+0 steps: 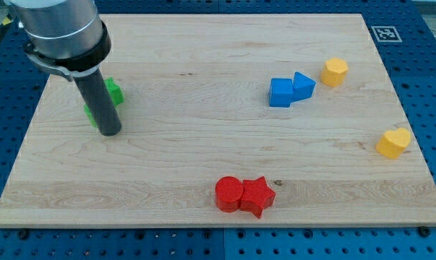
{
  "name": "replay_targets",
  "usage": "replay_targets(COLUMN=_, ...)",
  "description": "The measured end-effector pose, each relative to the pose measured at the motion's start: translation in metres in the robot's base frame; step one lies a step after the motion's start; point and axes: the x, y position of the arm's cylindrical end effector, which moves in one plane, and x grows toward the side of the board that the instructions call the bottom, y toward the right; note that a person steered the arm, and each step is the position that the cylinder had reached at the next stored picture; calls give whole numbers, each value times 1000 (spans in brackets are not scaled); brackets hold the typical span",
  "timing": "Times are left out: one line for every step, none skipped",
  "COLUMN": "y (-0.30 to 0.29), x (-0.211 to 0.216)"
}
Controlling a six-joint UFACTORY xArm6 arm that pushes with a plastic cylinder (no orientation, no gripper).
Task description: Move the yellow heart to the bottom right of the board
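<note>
The yellow heart lies near the right edge of the wooden board, a little below mid-height. My tip rests on the board at the view's left, far from the heart. It stands just in front of green blocks, which the rod partly hides.
A yellow hexagon block sits at the upper right. A blue cube and a blue triangle-like block touch each other left of it. A red cylinder and a red star touch near the bottom edge.
</note>
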Motion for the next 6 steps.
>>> replay_targets(y=-2, x=7)
replay_targets(y=-3, x=-11)
replay_targets(y=1, x=-14)
replay_targets(y=4, x=-13)
replay_targets(y=16, x=1)
replay_targets(y=86, x=25)
